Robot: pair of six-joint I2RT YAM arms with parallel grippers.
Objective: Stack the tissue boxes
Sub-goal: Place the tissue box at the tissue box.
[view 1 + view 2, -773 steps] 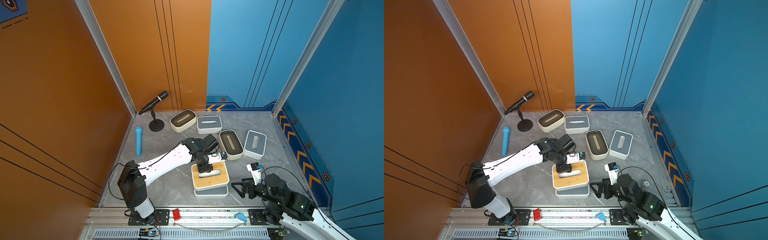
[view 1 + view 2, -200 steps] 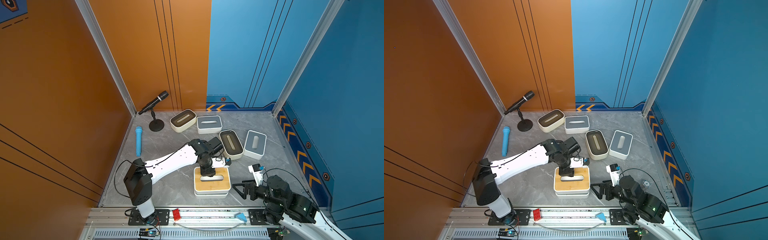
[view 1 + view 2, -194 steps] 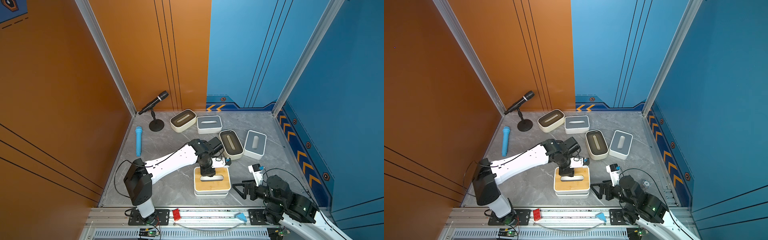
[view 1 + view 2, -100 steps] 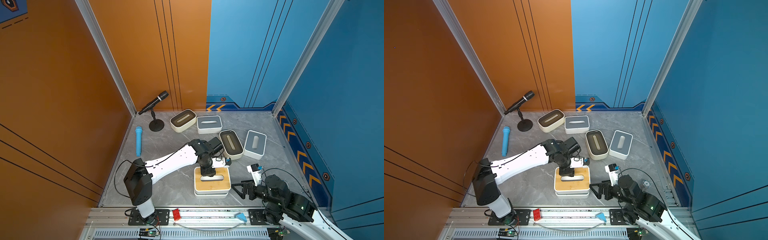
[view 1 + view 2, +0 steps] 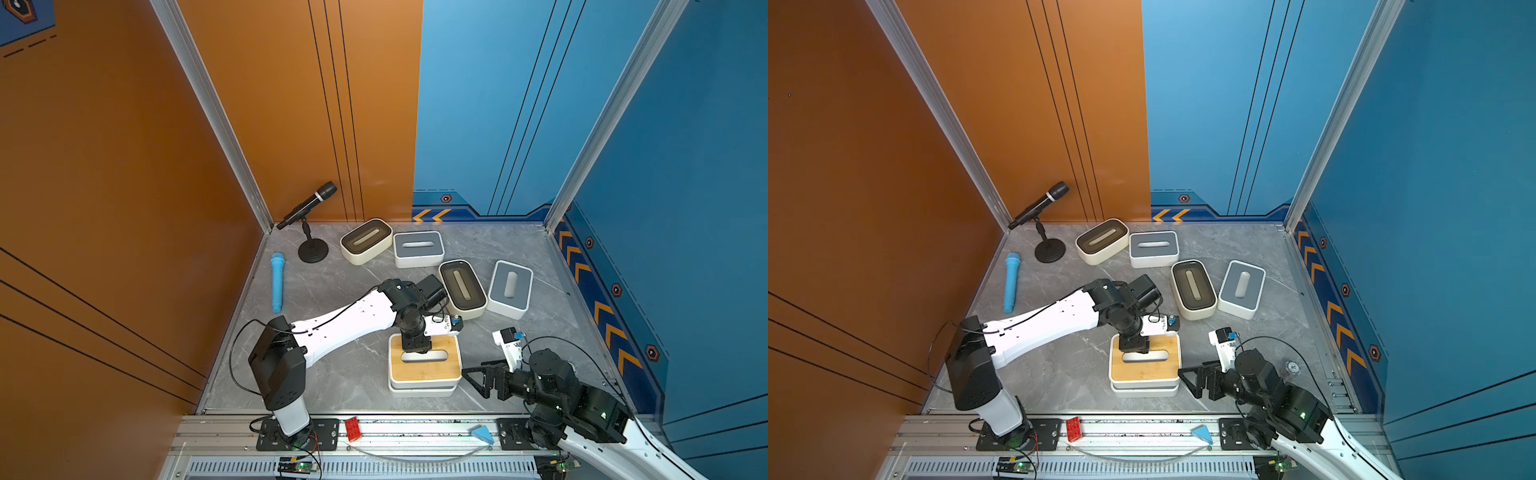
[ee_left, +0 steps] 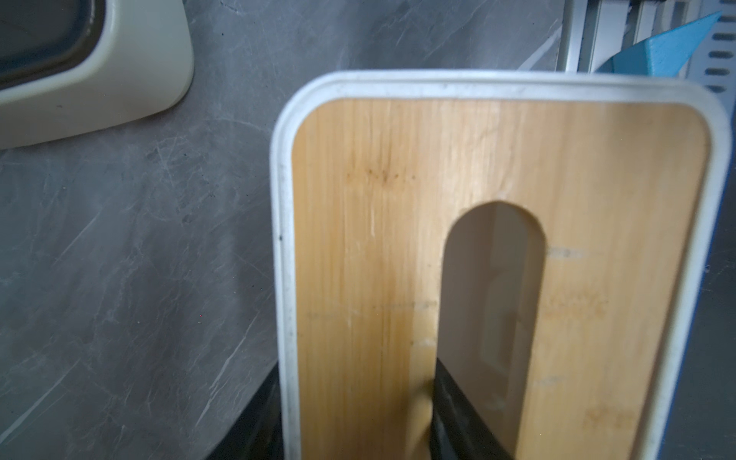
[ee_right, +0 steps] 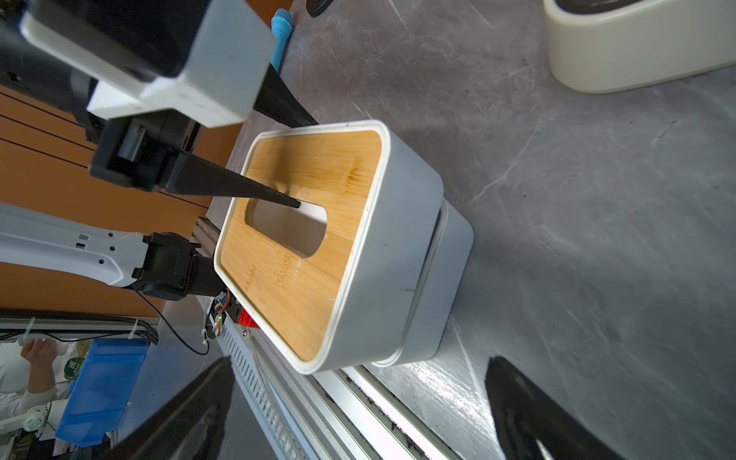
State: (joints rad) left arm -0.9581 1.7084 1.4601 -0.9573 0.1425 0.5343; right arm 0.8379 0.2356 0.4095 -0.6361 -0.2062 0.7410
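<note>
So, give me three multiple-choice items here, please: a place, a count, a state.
1. Tissue boxes lying singly on the grey stone-look table: A two; B four; C six.
2. The white plastic tissue box with the bamboo wood lid sits: A on another white plastic box; B on the table; C in mid-air.
3. The left claw is: A wide open; B shut on the bamboo-lidded box; C out of view.
Key: 1B, two brown-lidded cream boxes, two grey-lidded white boxes; 2A, that box shows underneath; 3B, one finger enters the slot.
</note>
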